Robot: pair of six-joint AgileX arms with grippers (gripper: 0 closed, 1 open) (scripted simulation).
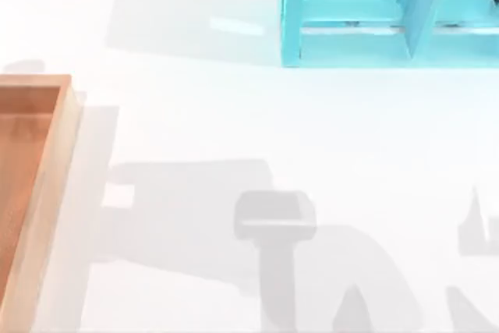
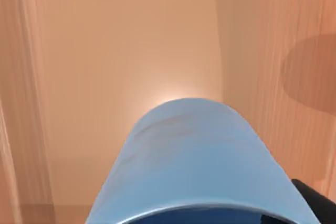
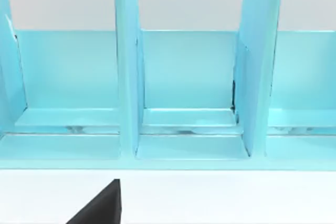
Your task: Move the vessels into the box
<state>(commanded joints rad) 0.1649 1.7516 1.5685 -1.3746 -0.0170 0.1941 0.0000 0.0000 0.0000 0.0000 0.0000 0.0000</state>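
we've got the blue cup (image 2: 194, 156) carried close under our left wrist cam, over the box (image 1: 54, 161) floor, w/ wood grain all round it, so it's prob abt to be set down inside. a dark bit by the cup may be the left gripper, but can't tell if it's clamped. box sits at the table (image 1: 257, 130) left edge. right arm faces the cyan shelf unit (image 3: 184, 103), grip state unclear too.

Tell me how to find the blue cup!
Find the big shallow orange-brown wooden box at the table's left edge. The left wrist view looks down at its smooth wooden floor, and the small tapered blue cup hangs over it, close to the camera. It is the one pale blue thing against all that brown.
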